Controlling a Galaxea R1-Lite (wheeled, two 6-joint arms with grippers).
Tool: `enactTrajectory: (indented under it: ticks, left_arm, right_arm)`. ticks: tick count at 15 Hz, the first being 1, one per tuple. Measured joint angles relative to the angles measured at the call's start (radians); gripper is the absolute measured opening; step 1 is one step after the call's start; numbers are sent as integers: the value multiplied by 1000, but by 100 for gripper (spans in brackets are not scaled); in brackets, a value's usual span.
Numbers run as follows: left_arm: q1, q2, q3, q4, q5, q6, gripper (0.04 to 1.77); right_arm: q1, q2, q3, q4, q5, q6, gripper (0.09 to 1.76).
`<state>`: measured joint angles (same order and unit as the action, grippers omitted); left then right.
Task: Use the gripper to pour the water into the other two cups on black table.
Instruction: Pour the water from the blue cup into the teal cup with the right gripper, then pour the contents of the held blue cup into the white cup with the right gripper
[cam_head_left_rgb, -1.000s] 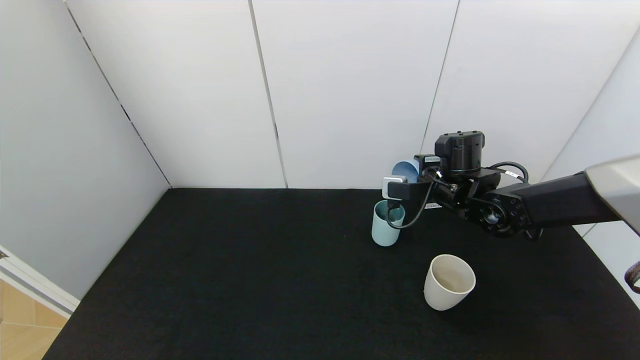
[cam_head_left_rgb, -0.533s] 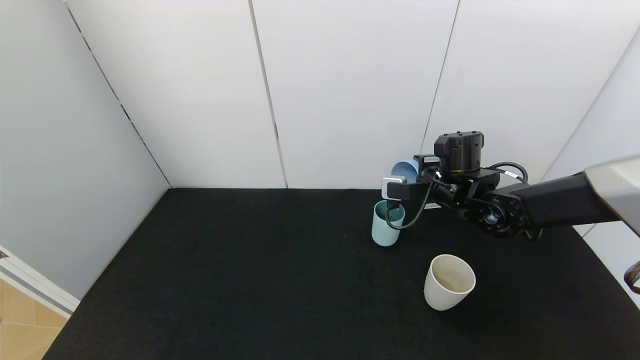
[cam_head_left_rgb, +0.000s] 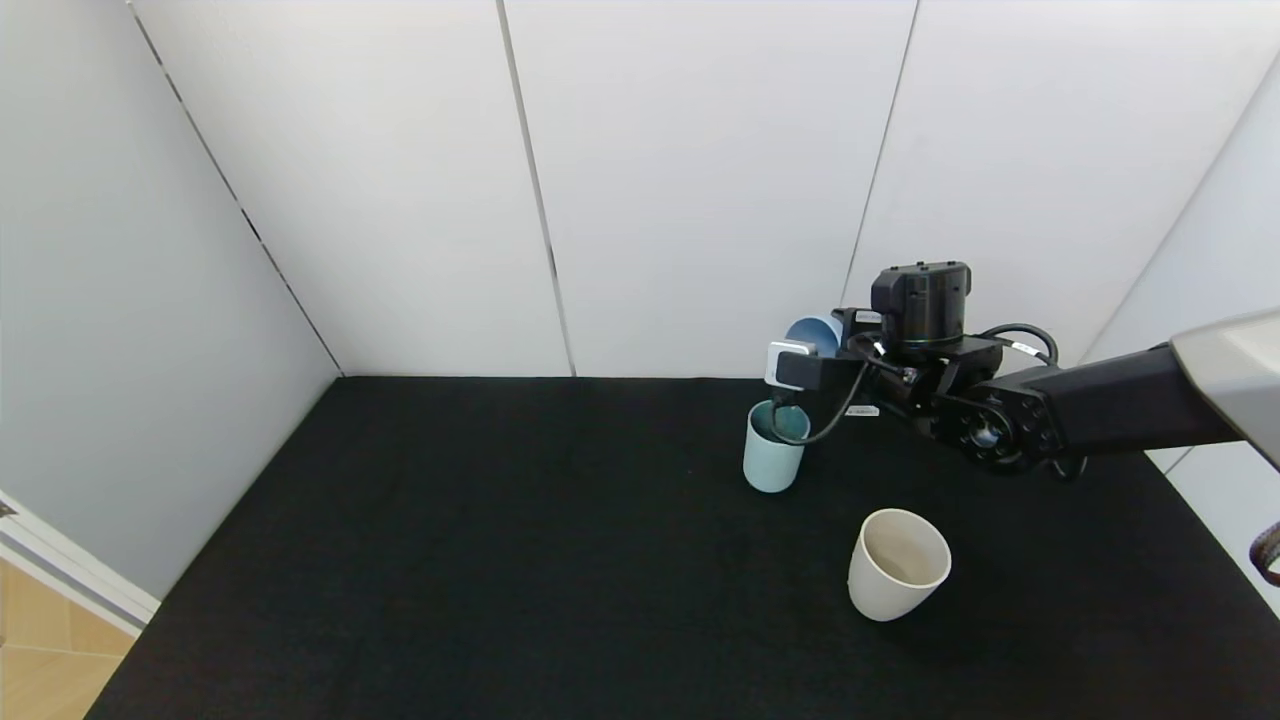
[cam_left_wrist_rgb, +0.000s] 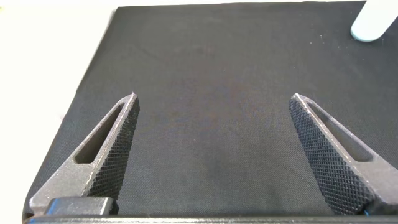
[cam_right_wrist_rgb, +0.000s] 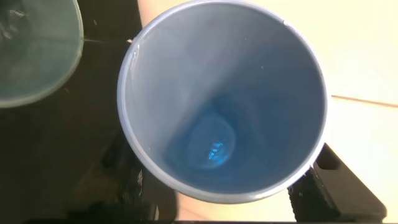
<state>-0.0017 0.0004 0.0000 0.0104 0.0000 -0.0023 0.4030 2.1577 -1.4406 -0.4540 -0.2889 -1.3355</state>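
Observation:
My right gripper (cam_head_left_rgb: 832, 345) is shut on the light blue cup (cam_head_left_rgb: 815, 332) and holds it tilted above the slim teal cup (cam_head_left_rgb: 773, 448), which stands on the black table (cam_head_left_rgb: 500, 560). In the right wrist view the blue cup (cam_right_wrist_rgb: 224, 106) fills the picture, with only a small glint at its bottom. The teal cup's rim (cam_right_wrist_rgb: 34, 59) lies beside it and shows faint ripples of water. The cream cup (cam_head_left_rgb: 897, 563) stands nearer, to the right, and looks empty. My left gripper (cam_left_wrist_rgb: 214, 102) is open over bare table; it is out of the head view.
White wall panels (cam_head_left_rgb: 700, 180) close in the table at the back and both sides. The table's left edge (cam_head_left_rgb: 130, 640) drops to a wooden floor. A pale cup (cam_left_wrist_rgb: 375, 25) shows at the far corner of the left wrist view.
My right gripper has turned the blue cup a little above the teal cup. The teal and cream cups have not moved.

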Motion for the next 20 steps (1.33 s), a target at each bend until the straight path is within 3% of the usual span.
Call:
enactTrajectory:
  ticks: [7,11,16,20]
  left_arm:
    - [0,0,0,-1,0,1,172]
    - [0,0,0,0,0,1,172]
    - [0,0,0,0,0,1,172]
    - [1,0,0,0,0,1,172]
  right_arm:
    - [8,-4,-19,8,1,263,127]
    - [6,-46,-35,94,2,415,127]
    - [-9,-154,20,100,20,443,127]
    - [-48,-287,155,99,58,445,127]
